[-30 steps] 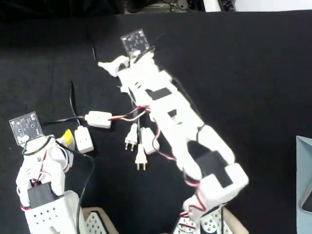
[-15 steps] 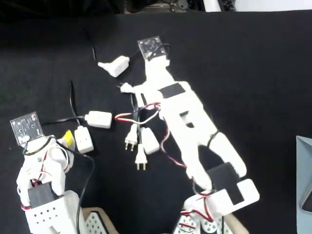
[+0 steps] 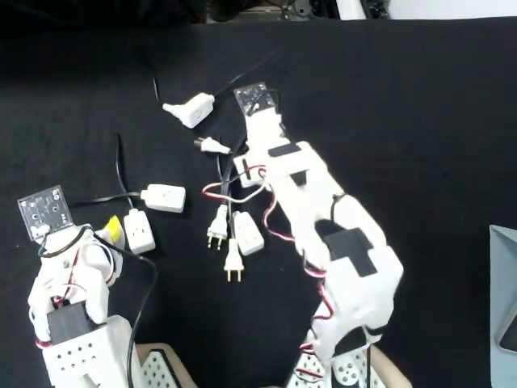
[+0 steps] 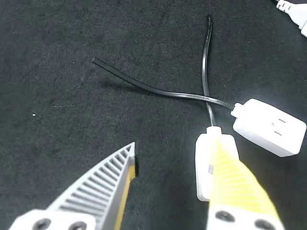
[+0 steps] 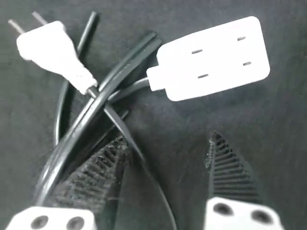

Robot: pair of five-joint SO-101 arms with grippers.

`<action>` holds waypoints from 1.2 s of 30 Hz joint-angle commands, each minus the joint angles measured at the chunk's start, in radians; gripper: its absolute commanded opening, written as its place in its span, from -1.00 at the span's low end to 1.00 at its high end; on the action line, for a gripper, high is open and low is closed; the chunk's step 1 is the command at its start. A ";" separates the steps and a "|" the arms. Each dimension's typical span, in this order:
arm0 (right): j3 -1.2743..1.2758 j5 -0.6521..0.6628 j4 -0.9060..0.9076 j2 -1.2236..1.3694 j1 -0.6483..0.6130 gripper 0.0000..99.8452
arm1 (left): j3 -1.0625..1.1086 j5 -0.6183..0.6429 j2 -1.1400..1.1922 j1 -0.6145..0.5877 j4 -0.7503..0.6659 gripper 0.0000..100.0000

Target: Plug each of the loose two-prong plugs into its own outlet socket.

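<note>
The right claw (image 5: 165,177) hangs open over tangled black cords (image 5: 125,61), with a white plug (image 5: 48,45) and an outlet socket (image 5: 211,57) lying just ahead on the table (image 3: 420,121) — the left claw (image 4: 168,191) gapes too, one finger right beside a second socket (image 4: 202,167)

Black cords (image 5: 125,61) apparently across right pincer (image 5: 168,139) gap

Three loose two-prong plugs (image 3: 212,145) (image 3: 216,227) (image 3: 233,263); outlet sockets (image 3: 191,108) (image 3: 164,197) (image 3: 139,232) (image 3: 248,234), seemingly five, the middle being crowded; two tools (image 4: 172,148) (image 5: 167,139); one tabletop (image 3: 420,121)
</note>
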 commanded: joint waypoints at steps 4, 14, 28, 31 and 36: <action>-0.166 0.009 0.124 0.050 0.011 -0.51 | -0.007 0.002 -0.006 -0.012 -0.023 -0.50; -0.174 0.124 0.161 0.015 0.003 -0.98 | -0.007 0.002 -0.006 -0.012 -0.023 -0.50; 0.154 0.374 0.166 -0.541 0.006 -0.98 | 0.001 0.002 -0.006 -0.010 -0.038 -0.50; 0.226 0.411 0.169 -0.670 0.028 -0.98 | 0.038 0.002 -0.006 -0.012 -0.094 -0.51; 0.285 0.413 0.261 -0.843 0.087 -0.98 | 0.047 -0.037 -0.006 -0.010 -0.109 -0.51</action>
